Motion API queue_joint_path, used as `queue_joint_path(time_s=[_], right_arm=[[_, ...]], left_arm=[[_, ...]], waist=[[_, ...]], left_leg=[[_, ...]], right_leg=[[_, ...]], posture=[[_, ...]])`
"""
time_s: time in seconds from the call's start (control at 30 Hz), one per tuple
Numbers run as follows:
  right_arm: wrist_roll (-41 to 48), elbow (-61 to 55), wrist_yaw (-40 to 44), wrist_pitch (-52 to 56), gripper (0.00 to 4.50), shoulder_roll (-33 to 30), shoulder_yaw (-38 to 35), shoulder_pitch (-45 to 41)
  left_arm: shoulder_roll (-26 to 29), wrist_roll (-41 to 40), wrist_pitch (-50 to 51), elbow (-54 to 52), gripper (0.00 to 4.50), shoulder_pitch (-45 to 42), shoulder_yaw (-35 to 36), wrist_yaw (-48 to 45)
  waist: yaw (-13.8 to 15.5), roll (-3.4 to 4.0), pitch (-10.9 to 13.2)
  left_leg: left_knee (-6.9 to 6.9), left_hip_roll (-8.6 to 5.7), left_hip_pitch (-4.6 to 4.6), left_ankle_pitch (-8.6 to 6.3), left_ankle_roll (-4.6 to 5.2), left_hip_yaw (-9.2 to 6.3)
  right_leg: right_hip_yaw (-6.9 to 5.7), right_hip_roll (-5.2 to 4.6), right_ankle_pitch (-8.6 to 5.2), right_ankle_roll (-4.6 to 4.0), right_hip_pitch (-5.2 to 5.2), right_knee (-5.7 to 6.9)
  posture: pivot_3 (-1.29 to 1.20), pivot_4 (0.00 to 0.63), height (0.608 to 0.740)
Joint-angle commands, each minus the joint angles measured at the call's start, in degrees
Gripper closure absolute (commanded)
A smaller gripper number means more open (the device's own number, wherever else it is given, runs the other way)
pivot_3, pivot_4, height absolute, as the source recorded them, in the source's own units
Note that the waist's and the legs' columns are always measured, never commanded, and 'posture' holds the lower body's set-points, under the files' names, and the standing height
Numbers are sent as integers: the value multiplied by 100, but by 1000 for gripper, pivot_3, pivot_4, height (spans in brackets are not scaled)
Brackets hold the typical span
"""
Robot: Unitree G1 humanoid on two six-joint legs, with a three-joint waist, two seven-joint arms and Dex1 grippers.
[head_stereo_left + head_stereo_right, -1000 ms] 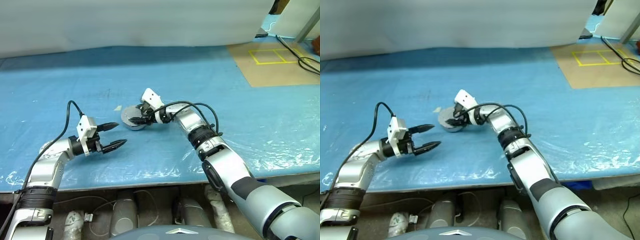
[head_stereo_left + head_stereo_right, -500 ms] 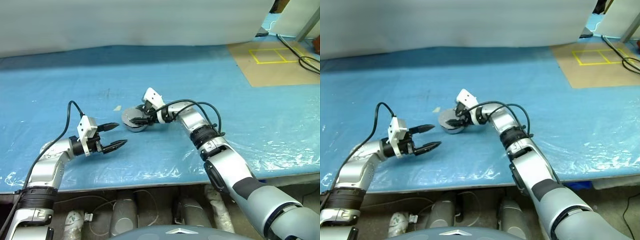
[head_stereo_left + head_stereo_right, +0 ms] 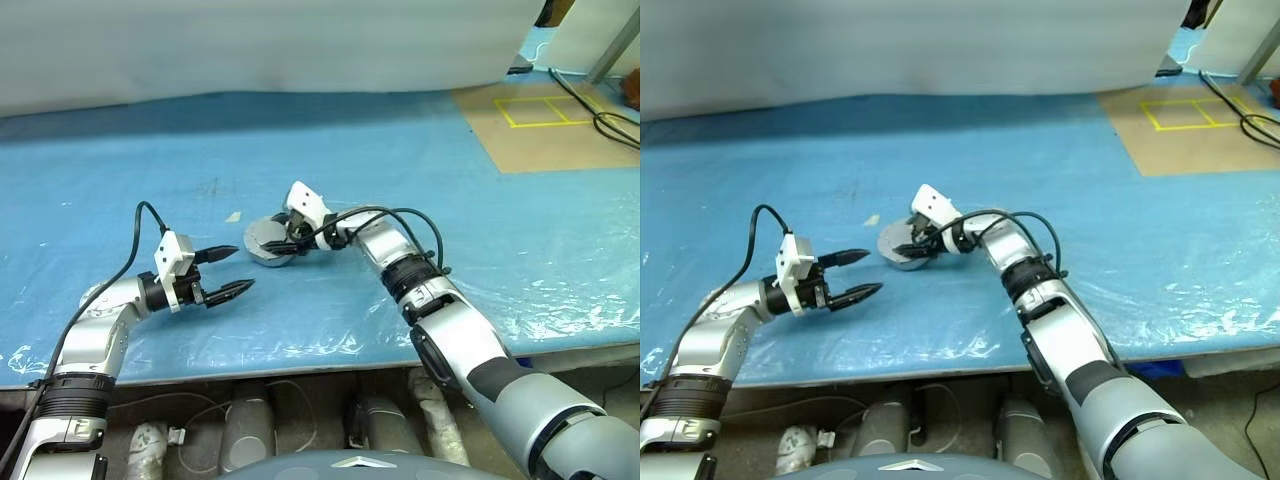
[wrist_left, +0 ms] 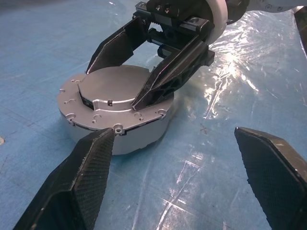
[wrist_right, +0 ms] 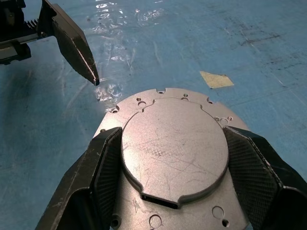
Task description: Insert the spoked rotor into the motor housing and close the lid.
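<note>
The round silvery lid [image 5: 172, 143] lies on top of the motor housing [image 4: 144, 139] in the middle of the blue table. My right gripper [image 3: 284, 240] reaches in from the right. Its two black fingers [image 4: 163, 79] rest on the lid and clasp the sides of its raised centre plate. My left gripper [image 3: 240, 268] hovers open a little to the left of the housing, pointing at it, with nothing between its fingers. The spoked rotor is hidden.
Crinkled blue plastic sheet [image 3: 480, 230] covers the table. A small scrap of pale tape [image 3: 233, 216] lies just behind the housing. At the far right are a tan board with yellow taped squares [image 3: 545, 110] and black cables [image 3: 612, 125]. The table's front edge [image 3: 300, 365] runs close below the arms.
My right wrist has rolled slightly while staying on the lid. The left arm and the housing have kept still.
</note>
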Motion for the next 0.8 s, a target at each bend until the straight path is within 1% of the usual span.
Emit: queue_joint_path(time_s=[0.03,0.17,0.27,0.37,0.43,0.57,0.73,0.8], right_arm=[[-69,378,-98,388,1544,-10,-31,118],[338,6,73,801,1544,92,-354,-11],[721,-336,152,1376,1544,187,-658,-173],[1035,-571,229,1872,1544,210,-907,-268],[915,-689,240,1839,1544,141,-775,-193],[814,-948,391,1829,1544,35,-558,-17],[800,-1212,510,1780,1544,-45,-369,125],[812,-1264,544,1772,1544,-58,-331,150]], left_arm=[[9,-52,-46,-91,261,-21,39,-11],[8,-50,-45,-96,261,-10,35,-11],[-5,-44,-46,-86,261,-28,23,-5],[-23,-39,-54,-73,261,-51,13,-1],[-30,-32,-56,-65,261,-63,10,-5],[-34,-18,-56,-48,261,-80,9,-12],[-38,-15,-53,-39,261,-96,7,-17],[-39,-12,-54,-37,261,-98,7,-20]], waist=[[2,0,0],[16,2,2],[8,2,2],[4,2,1],[4,1,1],[6,1,2],[5,1,2],[3,1,2]], left_leg=[[0,0,11,-1,1,0],[-2,0,28,-8,12,3],[-2,1,26,-13,20,8],[-5,3,-4,-1,0,11],[-4,3,-36,1,0,11],[-5,10,-61,0,-2,10],[-3,12,-64,0,-3,8],[-2,12,-62,0,-2,8]], right_leg=[[1,0,-1,0,9,0],[5,-2,-2,0,23,-1],[8,-1,-2,0,19,-2],[10,2,-2,-1,-9,-5],[7,4,1,0,-37,-4],[-11,7,14,22,-55,-2],[-17,6,13,21,-56,-2],[-17,6,2,2,-56,-1]], posture=[[0,150,740],[0,150,740],[0,150,740],[0,150,740],[0,150,740],[0,150,740],[0,150,740],[0,150,740]])
